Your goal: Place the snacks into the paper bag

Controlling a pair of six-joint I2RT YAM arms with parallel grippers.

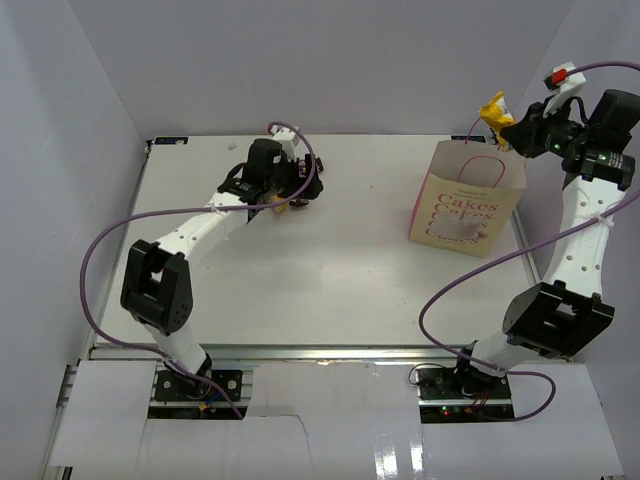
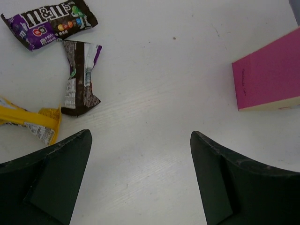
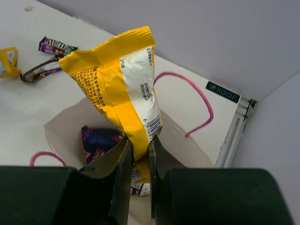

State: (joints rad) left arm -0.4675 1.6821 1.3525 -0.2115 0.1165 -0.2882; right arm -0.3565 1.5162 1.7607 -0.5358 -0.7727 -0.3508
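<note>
The paper bag (image 1: 468, 203) stands upright at the back right. My right gripper (image 3: 139, 145) is shut on a yellow packet (image 3: 119, 89) and holds it just above the bag's open mouth (image 3: 61, 126); in the top view the packet (image 1: 493, 112) is above the bag's far right corner. A dark-blue crinkly bag (image 3: 101, 140) lies inside. My left gripper (image 2: 140, 140) is open and empty, over bare table. Ahead-left of it lie a purple candy bar (image 2: 51, 23), a dark brown bar (image 2: 82, 77) and a yellow packet (image 2: 33, 123). The left gripper (image 1: 295, 195) mostly hides them in the top view.
The bag's pink side (image 2: 269, 77) shows at the right of the left wrist view. Pink loop handles (image 3: 197, 98) stick up from the bag's rim. White walls enclose the table, and its right edge rail (image 3: 234, 136) runs close beside the bag.
</note>
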